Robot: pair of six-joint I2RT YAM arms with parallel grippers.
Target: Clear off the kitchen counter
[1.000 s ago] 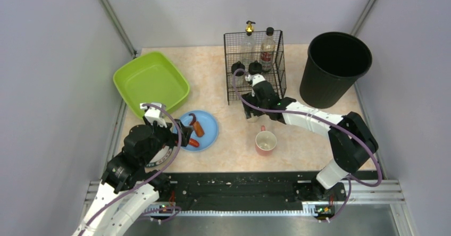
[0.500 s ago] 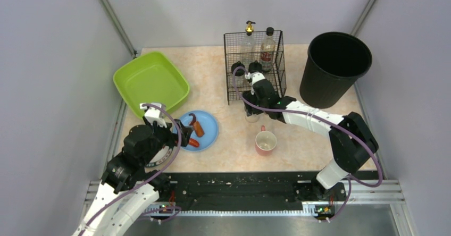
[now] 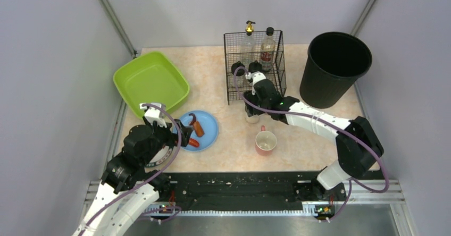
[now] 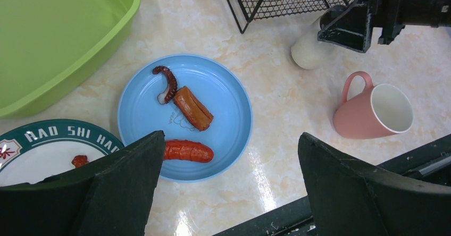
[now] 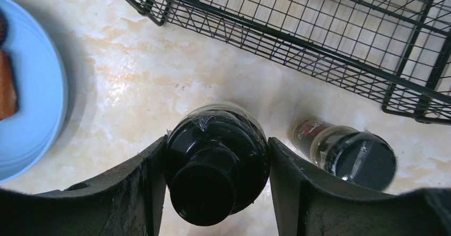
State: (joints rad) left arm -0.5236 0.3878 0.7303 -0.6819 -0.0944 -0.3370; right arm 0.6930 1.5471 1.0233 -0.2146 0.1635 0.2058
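In front of the rack, the right gripper presses its jaws on both sides of a black-lidded jar just lifted off the counter, a second jar just beside it, while the left gripper hangs wide open over the blue plate.

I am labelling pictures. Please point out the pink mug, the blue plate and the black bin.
pink mug point(image 4: 391, 108), left wrist view, on its white inside.
blue plate point(image 4: 228, 106), left wrist view, on its bare right part.
black bin point(image 3: 319, 90), top external view, on its outer wall.
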